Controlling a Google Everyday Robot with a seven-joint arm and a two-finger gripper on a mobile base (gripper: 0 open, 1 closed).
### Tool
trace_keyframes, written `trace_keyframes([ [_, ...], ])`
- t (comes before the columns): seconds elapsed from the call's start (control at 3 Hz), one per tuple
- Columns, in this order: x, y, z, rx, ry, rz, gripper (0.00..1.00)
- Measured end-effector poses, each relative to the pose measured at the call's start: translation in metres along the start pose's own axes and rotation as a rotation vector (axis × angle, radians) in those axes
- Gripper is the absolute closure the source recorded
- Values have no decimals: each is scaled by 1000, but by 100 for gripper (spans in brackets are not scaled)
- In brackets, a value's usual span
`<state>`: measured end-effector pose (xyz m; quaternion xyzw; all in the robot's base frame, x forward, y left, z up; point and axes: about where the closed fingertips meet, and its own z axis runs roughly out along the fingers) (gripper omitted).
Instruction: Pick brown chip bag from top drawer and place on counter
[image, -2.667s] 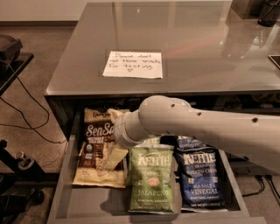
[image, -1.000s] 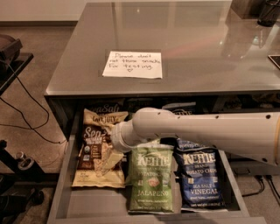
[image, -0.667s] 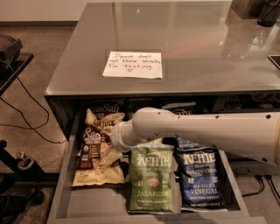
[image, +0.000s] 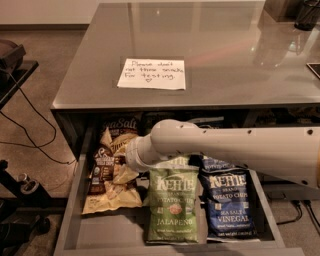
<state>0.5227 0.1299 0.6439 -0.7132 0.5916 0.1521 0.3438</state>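
Observation:
The brown chip bag lies at the left of the open top drawer, crumpled, with its top end bunched toward the front. My gripper is at the end of the white arm that reaches in from the right. It presses into the middle of the bag, and the bag bunches up around it. The wrist hides most of the gripper. The grey counter above the drawer carries a white handwritten note.
A green Kettle jalapeno bag lies in the middle of the drawer and a blue Kettle bag at its right, both partly under my arm. Dark objects stand at the counter's far right corner. Cables and a stand are on the floor at left.
My gripper has pushed left onto the brown bag. The bag has gone from lying flat to crumpled, and its top end has bunched up and shifted toward the front of the drawer.

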Motion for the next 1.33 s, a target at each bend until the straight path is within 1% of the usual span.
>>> trace_keyframes([
  [0.33,-24,-2,-27,24,-35,30,100],
  [0.67,-48,-6,-57,60,-92,59,100],
  [1.0,-68,-10,-87,93,-160,70,100],
  [1.33,-88,-14,-119,123,-219,60,100],
])
